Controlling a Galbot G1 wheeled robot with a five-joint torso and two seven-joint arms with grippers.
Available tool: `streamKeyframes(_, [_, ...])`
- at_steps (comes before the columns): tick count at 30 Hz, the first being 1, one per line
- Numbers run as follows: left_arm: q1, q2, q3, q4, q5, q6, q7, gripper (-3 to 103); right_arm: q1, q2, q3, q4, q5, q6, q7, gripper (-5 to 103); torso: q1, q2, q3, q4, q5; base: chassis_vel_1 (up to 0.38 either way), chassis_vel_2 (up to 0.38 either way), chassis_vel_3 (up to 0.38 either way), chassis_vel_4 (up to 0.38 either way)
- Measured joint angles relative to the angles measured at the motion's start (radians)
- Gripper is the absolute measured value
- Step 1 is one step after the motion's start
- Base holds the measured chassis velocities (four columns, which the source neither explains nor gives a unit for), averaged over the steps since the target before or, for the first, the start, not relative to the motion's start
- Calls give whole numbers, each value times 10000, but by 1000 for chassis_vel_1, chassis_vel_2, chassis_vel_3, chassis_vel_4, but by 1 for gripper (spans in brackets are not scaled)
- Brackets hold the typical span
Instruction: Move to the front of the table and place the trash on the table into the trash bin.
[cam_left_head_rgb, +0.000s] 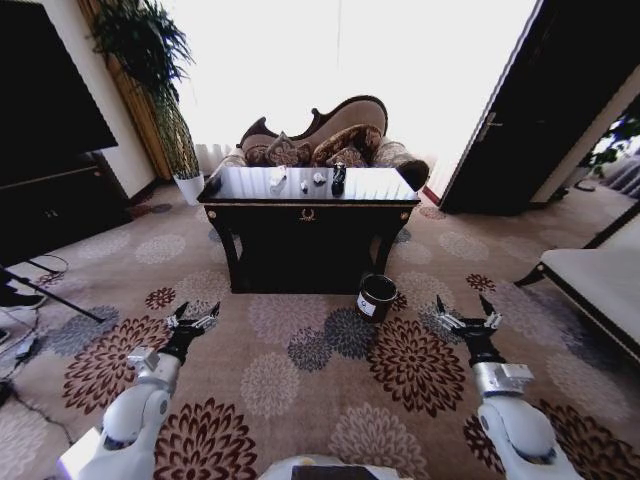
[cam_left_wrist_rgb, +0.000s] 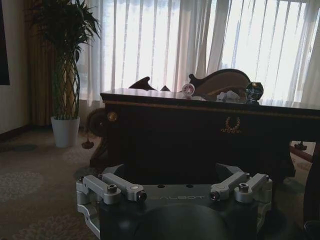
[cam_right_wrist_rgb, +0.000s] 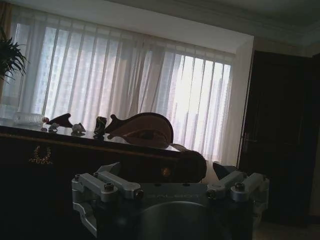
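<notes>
Both sets of fingers stand apart, empty: left gripper (cam_left_head_rgb: 193, 318) and right gripper (cam_left_head_rgb: 468, 316) hover over carpet, well short of the table (cam_left_head_rgb: 308, 205). The trash (cam_left_head_rgb: 310, 179) lies on the tabletop; the trash bin (cam_left_head_rgb: 376, 297) stands just beside the table's front right leg. Judged step: approach. The next move calls for closing on the table front.

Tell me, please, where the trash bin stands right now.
In the head view, the trash bin stands on the carpet by the table's front right leg.
</notes>
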Motion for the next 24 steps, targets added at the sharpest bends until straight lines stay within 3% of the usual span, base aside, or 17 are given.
streamKeyframes(24, [-14,8,116,-17,58,155,-262,100,-3,95,-6,49,258,121,-40,100,1,0,0,0,0,0,0,0,0])
